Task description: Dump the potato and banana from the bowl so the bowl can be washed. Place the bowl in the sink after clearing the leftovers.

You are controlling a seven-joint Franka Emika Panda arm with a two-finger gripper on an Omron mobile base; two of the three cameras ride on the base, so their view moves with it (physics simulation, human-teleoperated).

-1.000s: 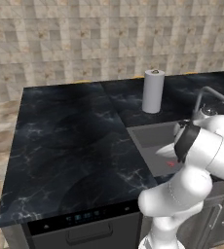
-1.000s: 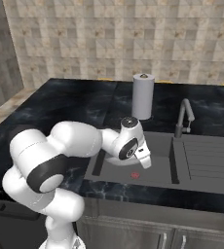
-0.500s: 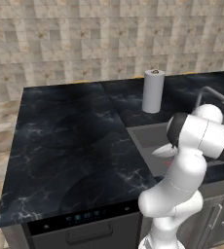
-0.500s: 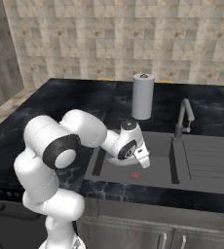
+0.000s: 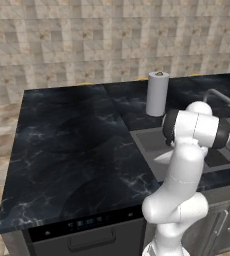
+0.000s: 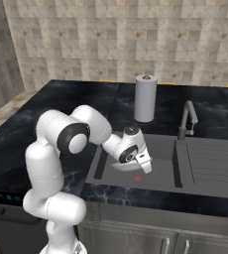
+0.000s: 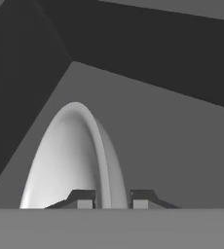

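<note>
the hand view gives the clearest account of the grip: the gripper (image 7: 113,199) has its two dark fingertips closed on the rim of the bowl (image 7: 70,160), one tip on each side of the thin white edge, with the bowl seen nearly edge-on and its light grey inside turned toward the left of that view. behind it lie the grey floor and darker walls of the sink (image 7: 172,141).

the right base view places this in the room: the arm reaches down into the sink (image 6: 158,173), and the bowl (image 6: 120,165) shows as a pale sliver under the hand, low over the basin floor; whether it touches the floor is hard to tell at this size. a small red mark (image 6: 137,178) sits on the basin floor just beside the hand. the faucet (image 6: 186,119) stands at the back edge, with the ribbed drainboard (image 6: 212,161) to its right, and a paper towel roll (image 6: 145,98) is upright on the black counter (image 6: 31,129) behind the basin.

the left base view has the arm's big joint in front of the sink (image 5: 147,142), hiding the hand.
</note>
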